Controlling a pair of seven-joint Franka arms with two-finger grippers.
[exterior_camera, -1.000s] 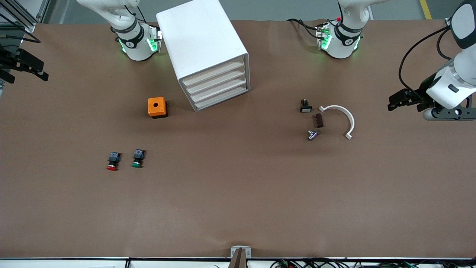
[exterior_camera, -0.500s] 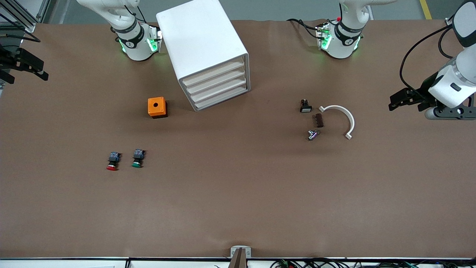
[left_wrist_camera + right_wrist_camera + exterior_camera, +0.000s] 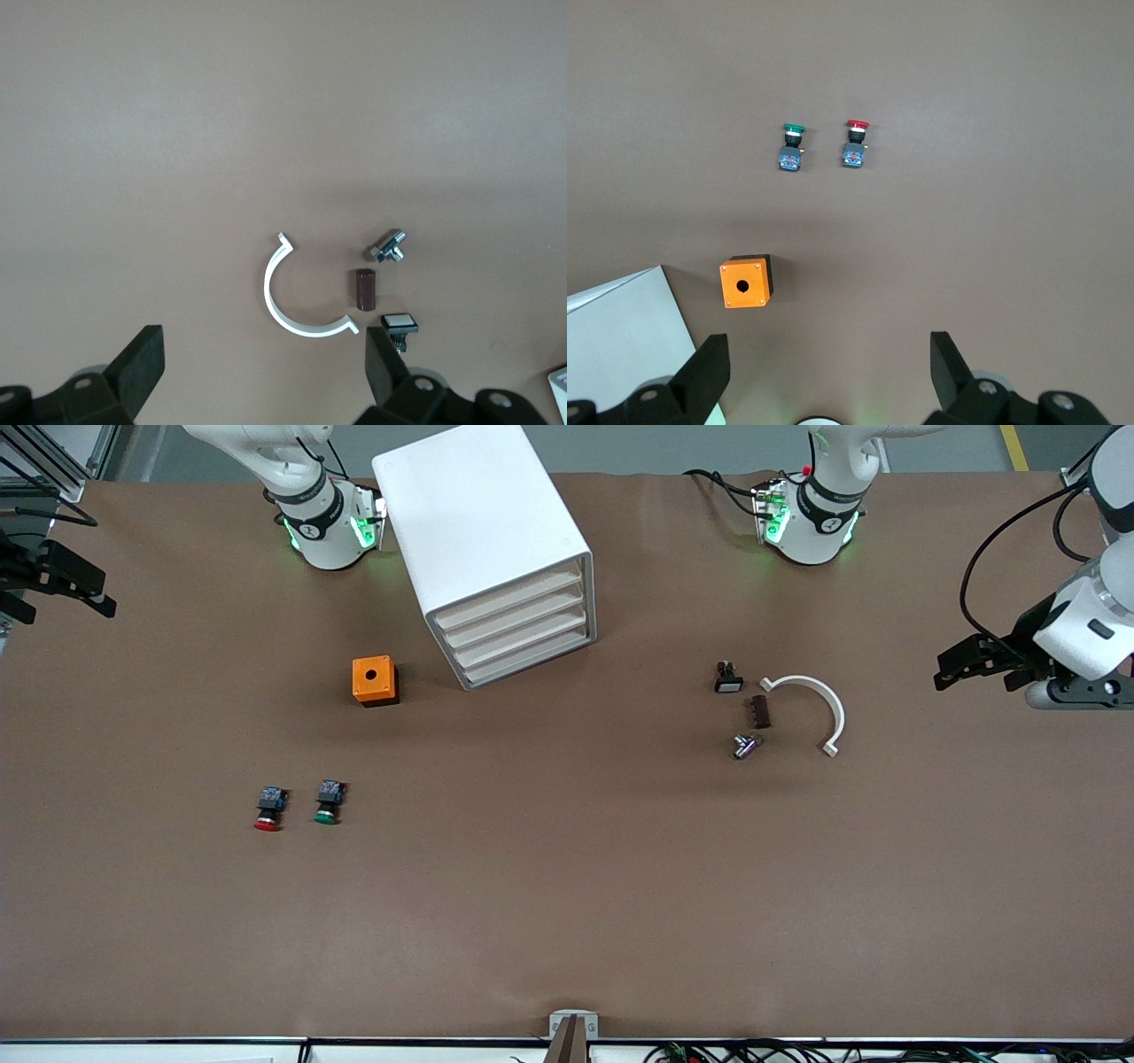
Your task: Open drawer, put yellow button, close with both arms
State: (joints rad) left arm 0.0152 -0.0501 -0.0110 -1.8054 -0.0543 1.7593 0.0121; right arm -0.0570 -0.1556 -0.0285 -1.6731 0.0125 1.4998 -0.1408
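Starting at mid-height frame edge, right arm's end: right gripper [image 3: 89,593] up over margin of brown tabletop [image 3: 567,886], fingers spread wide, nothing btw them. Same seen in right wrist view, w/ both fingertips well apart above bare tabletop.

Lower in frame, still toward right arm's end: red-capped button [image 3: 267,810] and green-capped button [image 3: 327,803] lying side by side, just apart, caps pointing toward front cam, blue-grey blocks toward the arms.

Higher up, approx mid-height: orange box [image 3: 375,680] w/ round hole in top, farther from cam than both buttons, just beside cabinet's lower corner but not touching.

Upper centre: white cabinet [image 3: 483,522], standing askew, four alike fronts facing cam. Drawer [image 3: 509,599] = top one, pushed in flush w/ the three below. Yellow button: can't tell where, not visible in any view.

Mid-frame toward left arm's end, a loose cluster: black switch w/ white face [image 3: 728,679], brown block [image 3: 759,711] nearer cam, small metal fitting [image 3: 745,746] nearer still. White half-ring clamp [image 3: 837,713] just beside those three, open side toward them.

Frame edge at left arm's end, approx mid-height: left gripper [image 3: 941,671] up over tabletop, fingers spread wide, empty. Left wrist view: clamp down below btw the two fingertips, cluster at and beyond the right-hand one.
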